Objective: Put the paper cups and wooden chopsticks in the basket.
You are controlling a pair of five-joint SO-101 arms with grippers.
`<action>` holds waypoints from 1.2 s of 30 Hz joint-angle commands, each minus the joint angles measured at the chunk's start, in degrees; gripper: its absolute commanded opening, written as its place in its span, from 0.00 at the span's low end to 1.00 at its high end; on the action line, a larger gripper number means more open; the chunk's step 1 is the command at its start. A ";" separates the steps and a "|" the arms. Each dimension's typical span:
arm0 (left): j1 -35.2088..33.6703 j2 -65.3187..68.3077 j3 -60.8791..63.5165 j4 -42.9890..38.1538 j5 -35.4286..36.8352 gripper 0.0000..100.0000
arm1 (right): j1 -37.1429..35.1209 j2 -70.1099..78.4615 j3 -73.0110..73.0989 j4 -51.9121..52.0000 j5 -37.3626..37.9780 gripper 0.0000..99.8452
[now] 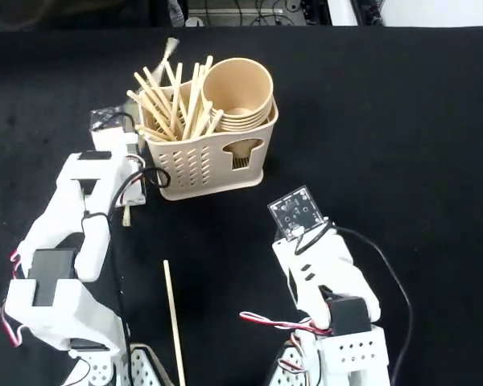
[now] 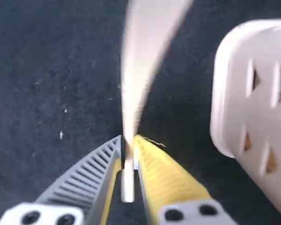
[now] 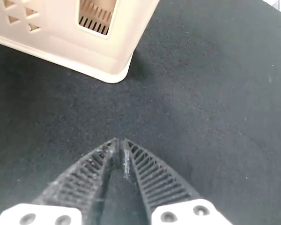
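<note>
A cream slotted basket (image 1: 201, 165) stands at the back middle of the black table. Inside it are a stack of paper cups (image 1: 237, 88) and several wooden chopsticks (image 1: 173, 100). My left gripper (image 2: 129, 138) is just left of the basket (image 2: 253, 103), shut on a wooden chopstick (image 2: 136, 93) that runs out past its fingertips. In the high view that gripper (image 1: 132, 193) is close to the basket's left wall, with the chopstick's end (image 1: 126, 215) poking out below it. One more chopstick (image 1: 174, 322) lies on the table between the arms. My right gripper (image 3: 118, 140) is shut and holds nothing, in front of the basket (image 3: 61, 37).
The table is a plain black cloth (image 1: 402, 145), with open room to the right of the basket. Cables and equipment sit beyond the table's far edge. The right arm (image 1: 330, 281) stands near the front right.
</note>
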 commanded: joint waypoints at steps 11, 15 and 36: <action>-4.09 -33.67 4.97 14.68 -3.60 0.03 | 0.62 -0.22 -0.13 -1.23 0.26 0.01; -4.09 -56.35 9.71 15.21 -3.60 0.03 | 0.62 -0.22 -0.13 -1.23 0.26 0.01; 18.95 -79.21 25.80 -33.67 2.11 0.03 | 0.70 -0.22 0.31 -2.37 0.35 0.01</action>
